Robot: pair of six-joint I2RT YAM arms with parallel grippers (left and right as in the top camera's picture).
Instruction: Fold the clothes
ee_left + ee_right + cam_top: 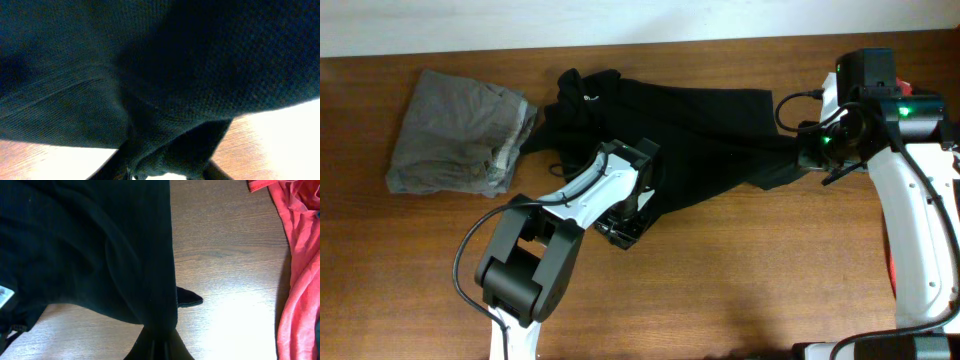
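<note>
One black T-shirt (705, 125) is lying crumpled across the far middle of the table, its small white neck label (4, 295) just showing. My left gripper (625, 228) is at the shirt's near edge, and in the left wrist view the black fabric (150, 75) bunches down between its fingers (167, 172), which are closing on it. My right gripper (807, 152) is at the shirt's right end. In the right wrist view the fabric (90, 245) narrows into a tight strand that runs into its shut jaws (160, 352).
A grey folded garment (460, 133) lies at the far left. A red shirt (300, 255) lies on the wood just right of my right gripper. Bare wooden table (740, 290) stretches along the near side.
</note>
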